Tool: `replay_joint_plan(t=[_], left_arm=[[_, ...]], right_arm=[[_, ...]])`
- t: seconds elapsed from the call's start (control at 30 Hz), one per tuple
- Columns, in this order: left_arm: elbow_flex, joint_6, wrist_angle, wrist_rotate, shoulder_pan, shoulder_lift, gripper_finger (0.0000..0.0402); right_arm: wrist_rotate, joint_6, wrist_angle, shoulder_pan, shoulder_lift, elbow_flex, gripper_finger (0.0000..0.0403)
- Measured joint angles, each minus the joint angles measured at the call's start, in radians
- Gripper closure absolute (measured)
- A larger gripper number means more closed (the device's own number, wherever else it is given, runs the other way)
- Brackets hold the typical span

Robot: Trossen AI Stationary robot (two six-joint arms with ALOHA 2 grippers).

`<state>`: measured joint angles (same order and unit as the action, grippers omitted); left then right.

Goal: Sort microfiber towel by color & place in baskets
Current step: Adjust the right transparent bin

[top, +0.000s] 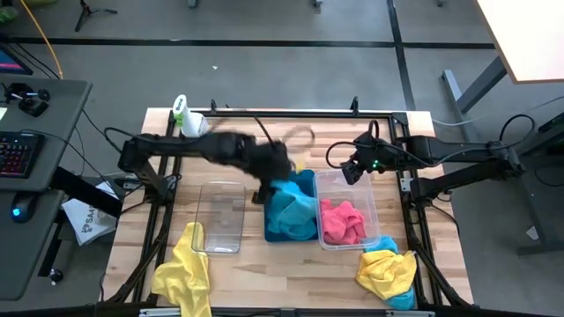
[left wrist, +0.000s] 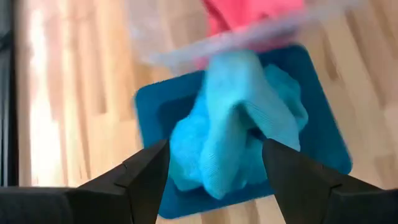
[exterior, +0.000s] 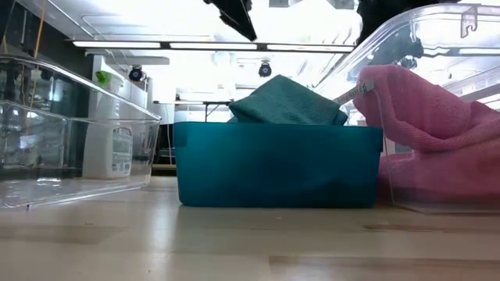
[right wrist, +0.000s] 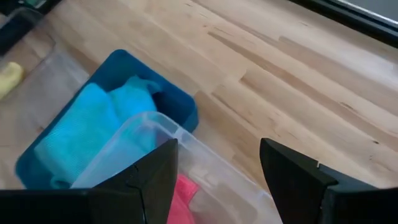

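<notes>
The teal-blue basket (top: 293, 211) in the middle holds cyan towels (top: 293, 214), heaped above its rim. To its right a clear basket (top: 346, 210) holds pink towels (top: 342, 220). The clear basket (top: 220, 216) on the left has nothing in it. A yellow towel (top: 185, 273) lies at the near left edge; a yellow and cyan pile (top: 389, 271) lies near right. My left gripper (left wrist: 214, 171) hangs open above the teal basket's far left corner, touching nothing. My right gripper (right wrist: 217, 168) is open above the far end of the pink basket.
A white spray bottle with a green top (top: 185, 117) stands at the table's far left corner. Bare wood lies along the far edge behind the baskets and along the near edge between the two towel piles. A desk with a keyboard stands off the table's left.
</notes>
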<state>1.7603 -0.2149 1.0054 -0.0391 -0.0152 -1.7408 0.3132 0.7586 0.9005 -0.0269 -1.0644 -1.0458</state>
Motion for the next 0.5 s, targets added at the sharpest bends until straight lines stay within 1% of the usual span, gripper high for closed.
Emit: replay_joint_plan(t=[0.07, 0.17, 0.27, 0.37, 0.43, 0.5], left_arm=[[-0.006, 0.069, -0.038, 0.037, 0.039, 0.051, 0.0161], [-0.105, 0.137, -0.183, 0.065, 0.083, 0.172, 0.0163], [-0.296, 0.213, -0.407, 0.068, 0.117, 0.309, 0.0163], [-0.517, 0.32, -0.644, 0.047, 0.136, 0.431, 0.0163], [-0.639, 0.401, -0.767, 0.041, 0.141, 0.489, 0.0163], [-0.731, 0.472, -0.84, 0.042, 0.14, 0.523, 0.0163]], right_arm=[[-0.01, 0.0, -0.001, 0.0, 0.02, 0.0, 0.018], [-0.022, 0.011, -0.005, 0.0, 0.076, 0.0, 0.018], [-0.049, 0.063, 0.01, 0.001, 0.154, -0.001, 0.018], [-0.079, 0.159, 0.083, 0.021, 0.23, -0.002, 0.018], [-0.115, 0.234, 0.157, 0.041, 0.267, -0.002, 0.018], [-0.167, 0.297, 0.244, 0.062, 0.289, -0.002, 0.018]])
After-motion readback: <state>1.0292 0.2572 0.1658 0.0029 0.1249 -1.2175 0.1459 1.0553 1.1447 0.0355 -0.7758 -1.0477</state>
